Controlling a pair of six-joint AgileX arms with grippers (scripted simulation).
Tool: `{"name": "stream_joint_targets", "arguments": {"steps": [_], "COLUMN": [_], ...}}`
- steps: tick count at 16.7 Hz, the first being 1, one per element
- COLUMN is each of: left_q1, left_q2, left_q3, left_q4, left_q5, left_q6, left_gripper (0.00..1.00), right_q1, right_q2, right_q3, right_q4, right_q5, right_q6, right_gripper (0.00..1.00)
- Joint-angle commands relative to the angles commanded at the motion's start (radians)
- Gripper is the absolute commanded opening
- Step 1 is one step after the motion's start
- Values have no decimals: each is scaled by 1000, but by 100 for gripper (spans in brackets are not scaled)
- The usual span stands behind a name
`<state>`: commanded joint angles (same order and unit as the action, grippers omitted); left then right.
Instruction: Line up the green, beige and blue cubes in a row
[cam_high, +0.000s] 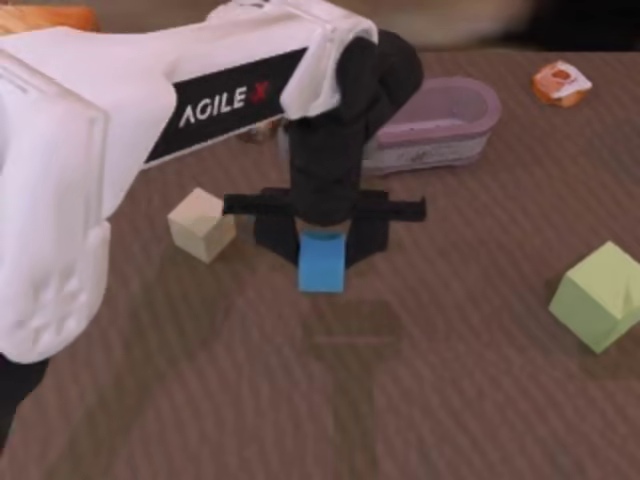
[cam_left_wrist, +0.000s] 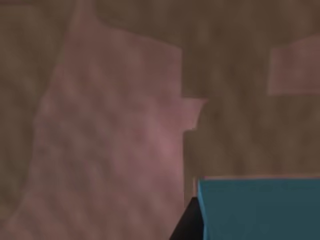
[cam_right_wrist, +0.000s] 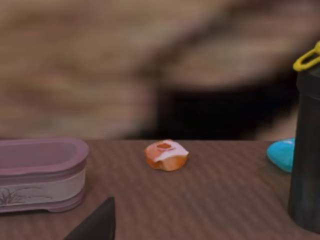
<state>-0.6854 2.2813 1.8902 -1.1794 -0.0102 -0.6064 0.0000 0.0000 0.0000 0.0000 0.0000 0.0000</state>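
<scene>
My left gripper (cam_high: 322, 238) is shut on the blue cube (cam_high: 321, 263), held at mid-table with its shadow on the table below it. The left wrist view shows that cube (cam_left_wrist: 260, 210) pressed against one dark finger (cam_left_wrist: 190, 222). The beige cube (cam_high: 202, 224) sits on the table just left of the gripper, apart from it. The green cube (cam_high: 600, 295) lies far off at the right edge. My right gripper (cam_right_wrist: 142, 222) is out of the top view, parked and open, with one finger (cam_right_wrist: 97, 222) showing and nothing in it.
A purple-and-white oblong planter (cam_high: 435, 125) stands behind the left gripper. A small orange-and-white object (cam_high: 560, 82) lies at the back right. The right wrist view also shows a black container with a yellow handle (cam_right_wrist: 306, 150) and a cyan object (cam_right_wrist: 282, 154).
</scene>
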Motion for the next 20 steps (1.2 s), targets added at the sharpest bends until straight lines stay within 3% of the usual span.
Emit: {"name": "stream_joint_targets", "arguments": {"steps": [4, 8, 15, 20], "left_q1": [-130, -209, -211, -213], "left_q2": [137, 207, 207, 222], "left_q3": [285, 423, 413, 243], "left_q4": [-123, -190, -175, 11], "left_q5": [0, -1, -1, -1], "left_q6": [-166, -267, -271, -276], "left_gripper": [0, 0, 0, 0], "right_q1": [0, 0, 0, 0], "right_q2": [0, 0, 0, 0], "right_q3": [0, 0, 0, 0], "right_q4": [0, 0, 0, 0], "right_q5": [0, 0, 0, 0], "right_q6": [0, 0, 0, 0], "right_gripper": [100, 100, 100, 100]}}
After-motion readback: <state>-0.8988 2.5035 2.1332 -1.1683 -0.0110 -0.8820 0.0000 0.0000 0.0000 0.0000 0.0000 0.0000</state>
